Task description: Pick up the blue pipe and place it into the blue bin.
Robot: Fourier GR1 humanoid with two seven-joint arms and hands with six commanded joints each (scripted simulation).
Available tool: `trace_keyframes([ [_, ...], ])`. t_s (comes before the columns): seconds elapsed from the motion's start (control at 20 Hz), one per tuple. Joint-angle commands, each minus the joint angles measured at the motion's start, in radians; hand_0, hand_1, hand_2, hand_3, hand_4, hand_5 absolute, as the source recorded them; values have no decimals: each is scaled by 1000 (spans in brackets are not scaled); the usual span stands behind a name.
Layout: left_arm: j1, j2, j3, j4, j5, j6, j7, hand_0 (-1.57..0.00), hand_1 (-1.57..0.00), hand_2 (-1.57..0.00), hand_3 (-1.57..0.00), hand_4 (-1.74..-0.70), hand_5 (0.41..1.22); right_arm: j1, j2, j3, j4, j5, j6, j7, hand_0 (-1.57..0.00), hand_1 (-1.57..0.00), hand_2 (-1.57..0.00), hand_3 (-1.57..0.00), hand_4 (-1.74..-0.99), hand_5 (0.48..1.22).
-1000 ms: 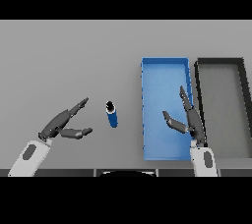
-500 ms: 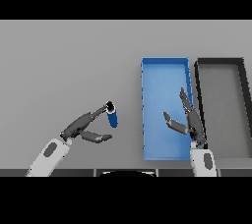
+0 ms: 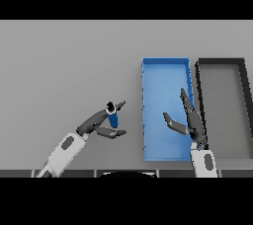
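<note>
The blue pipe [image 3: 113, 117] is a short cylinder with a dark open end at its top. It stands on the grey table [image 3: 64, 61], left of the scene's centre and well apart from the blue bin [image 3: 166, 68], which lies at the pipe's 3 o'clock. The left hand [image 3: 99, 123] reaches the pipe from its 7 o'clock. Its upper fingers [image 3: 118, 105] extend past the pipe's far side and its thumb [image 3: 111, 132] lies just below the pipe's lower end, so that the pipe sits in the gap between them. The hand is still open about the pipe, but whether fingers or thumb press against it cannot be told. The white and grey left arm [image 3: 64, 151] runs from the hand toward 7 o'clock, down to the lower edge.

The blue bin is a long rectangular tray with raised walls. The right hand [image 3: 192, 120] hangs over the bin's lower right part, fingers straight and spread, pointing toward 11 o'clock, with the thumb stretched toward 9 o'clock; it holds nothing. Its forearm [image 3: 203, 162] rises from the lower edge at 6 o'clock of the hand. A dark grey bin [image 3: 221, 62] of like shape lies just beside the blue bin, at its 3 o'clock.
</note>
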Motion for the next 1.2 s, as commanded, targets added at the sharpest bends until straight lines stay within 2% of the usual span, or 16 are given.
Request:
trace_keyframes([
  [0.0, -3, -19, 3, 6, 9, 3, -14, 1, 1, -19, -18, -1109, 507, 6, -4, -2, 5, -3, 5, -9, 1, 1, 1, 1, -1267, 600],
  [0.05, -8, -37, 9, 15, 20, 6, -21, 1, -33, -114, -96, -1141, 550, 13, -5, -6, 7, -7, 7, -19, 1, 1, 1, 1, -1266, 601],
  [0.1, -19, -54, 25, 34, 43, 7, -12, -17, -160, -290, -255, -1208, 607, 12, -4, -9, 12, -4, 2, -21, 1, 1, 1, 1, -1261, 600],
  [0.15, -16, -71, 37, 46, 70, 0, -17, -187, -348, -481, -519, -1253, 730, 16, -2, -4, 2, -1, 2, -28, 1, 1, 1, 1, -1260, 600],
  [0.25, -17, -103, 41, 59, 68, 33, -8, -668, -788, -873, -875, -1419, 906, 5, -12, -10, 5, -5, 6, -10, 1, 1, 1, 1, -1259, 605],
  [0.35, -1, -111, 42, 49, 64, 35, -27, -993, -1070, -1124, -1102, -1532, 1020, -5, -12, -14, 4, -10, 5, -14, 1, 1, 1, 1, -1262, 611],
  [0.45, 5, -116, 26, 52, 38, 56, -78, -1201, -1250, -1285, -1215, -1604, 1092, -13, -10, -14, 8, -13, 6, -4, 1, 1, 1, 1, -1260, 614],
  [0.65, 13, -112, 9, 8, 19, 86, -108, -1420, -1440, -1454, -1365, -1679, 1168, 1, -11, -1, -5, 1, 8, -19, 1, 1, 1, 1, -1250, 622],
  [0.8, 4, -117, 4, -57, 31, 90, -118, -1493, -1504, -1511, -1415, -1706, 1194, -8, -8, -4, 11, 5, 1, -2, 1, 1, 1, 1, -1248, 627],
  [0.9, -5, -111, -2, -113, 45, 79, -113, -1521, -1528, -1533, -1433, -1714, 1204, -11, -16, -6, 12, 14, -1, -13, 1, 1, 1, 1, -1239, 629],
  [1.15, -72, -122, -12, -183, 65, 70, -11, -1555, -1557, -1558, -1446, -1723, 1215, -5, -20, -7, 12, 16, 2, -37, 1, 1, 1, 1, -1216, 637],
])
